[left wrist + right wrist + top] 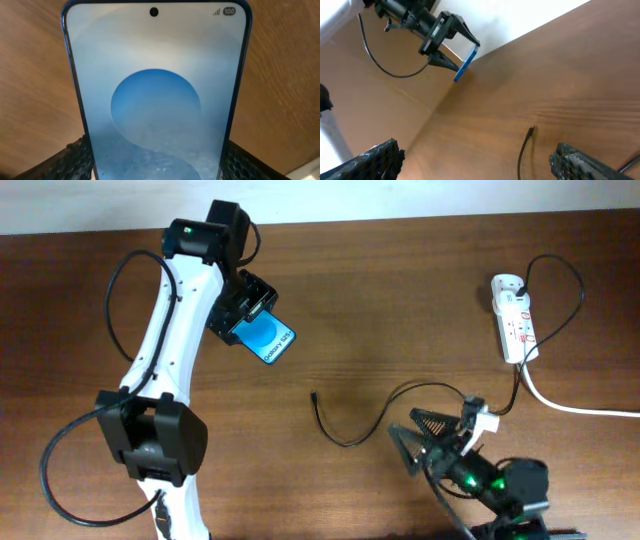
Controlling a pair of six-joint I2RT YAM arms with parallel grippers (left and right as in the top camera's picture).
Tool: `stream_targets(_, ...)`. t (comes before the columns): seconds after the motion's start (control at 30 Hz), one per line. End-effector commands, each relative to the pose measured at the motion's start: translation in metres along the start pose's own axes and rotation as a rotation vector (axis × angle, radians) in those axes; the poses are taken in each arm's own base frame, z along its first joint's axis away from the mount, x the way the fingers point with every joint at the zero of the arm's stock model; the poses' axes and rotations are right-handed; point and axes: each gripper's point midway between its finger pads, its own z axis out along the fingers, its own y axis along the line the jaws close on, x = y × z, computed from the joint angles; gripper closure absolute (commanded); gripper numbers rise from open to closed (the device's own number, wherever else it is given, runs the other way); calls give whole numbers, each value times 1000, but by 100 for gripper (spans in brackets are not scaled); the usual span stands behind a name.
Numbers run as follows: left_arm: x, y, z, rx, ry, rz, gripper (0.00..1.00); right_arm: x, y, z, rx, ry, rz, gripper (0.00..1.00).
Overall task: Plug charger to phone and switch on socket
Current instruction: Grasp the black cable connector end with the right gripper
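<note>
My left gripper (247, 315) is shut on the phone (268, 338), holding it tilted above the table at the upper left; its blue screen with a darker circle fills the left wrist view (156, 100) between my fingers. The phone also shows edge-on in the right wrist view (465, 64). The charger cable (345, 435) lies curved on the table, its small connector (314, 394) free; it shows in the right wrist view (522, 150). My right gripper (425, 442) is open and empty, the connector (531, 132) ahead of its fingers. The white socket (515, 317) lies at the far right.
The socket's thick white cord (575, 407) runs off the right edge. A thin black cable (565, 270) loops from the socket down toward the right arm. The left arm's body (165, 360) spans the left side of the wooden table (400, 300).
</note>
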Motion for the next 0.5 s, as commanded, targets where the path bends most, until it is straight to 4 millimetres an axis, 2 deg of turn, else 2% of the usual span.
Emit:
stream_targets(0.0, 10, -11, -13, 53, -4, -4, 100, -29, 7, 24, 38, 93, -73, 1)
stream_targets(0.03, 11, -12, -13, 55, -2, -27, 100, -34, -4, 42, 73, 155, -24, 2)
stream_targets(0.1, 19, -26, -14, 119, 46, -27, 100, -33, -3, 82, 76, 266, -26, 2)
stream_targets(0.13, 23, -28, -14, 131, 71, -59, 100, -32, -3, 96, 93, 283, -30, 2)
stream_targets(0.17, 27, -32, -15, 150, 101, -79, 100, -33, 6, 127, 65, 285, -69, 2)
stream_targets(0.2, 30, -33, -16, 158, 119, -89, 100, -37, 17, 139, 10, 258, -102, 2)
stream_targets(0.27, 35, -36, -17, 171, 151, -113, 100, -44, 41, 154, -87, 197, -89, 2)
stream_targets(0.33, 37, -38, -18, 180, 164, -111, 100, -38, 53, 159, -122, 200, -71, 2)
stream_targets(0.37, 37, -38, -18, 180, 164, -112, 100, -34, 48, 163, -94, 201, -71, 2)
stream_targets(0.47, 39, -38, -18, 181, 169, -110, 100, -14, 10, 181, 40, 227, 6, 2)
